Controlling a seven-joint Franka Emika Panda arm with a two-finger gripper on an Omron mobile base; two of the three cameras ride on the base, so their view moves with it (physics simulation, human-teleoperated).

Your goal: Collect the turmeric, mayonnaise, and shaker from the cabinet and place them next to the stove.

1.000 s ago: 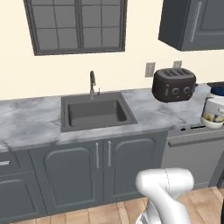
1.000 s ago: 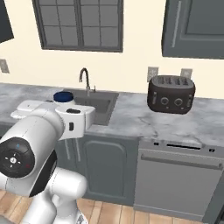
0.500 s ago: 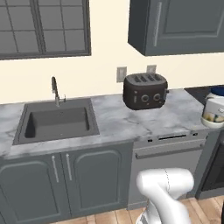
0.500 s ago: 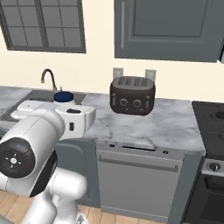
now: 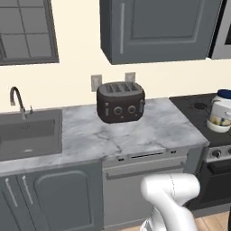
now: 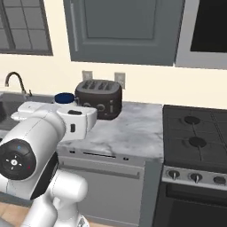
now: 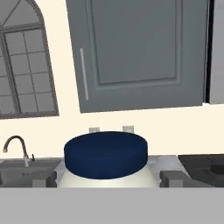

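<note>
Mayonnaise (image 7: 106,161), one blue-lidded white jar gripped between the end effector (image 7: 106,178) fingers, one cabinet (image 7: 140,52) shut, one toaster (image 5: 120,102)

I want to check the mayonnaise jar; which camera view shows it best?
The hand view: the mayonnaise sits large between the gripper fingertips. The left base view shows it small at the right edge; the right base view shows just its blue lid.
</note>
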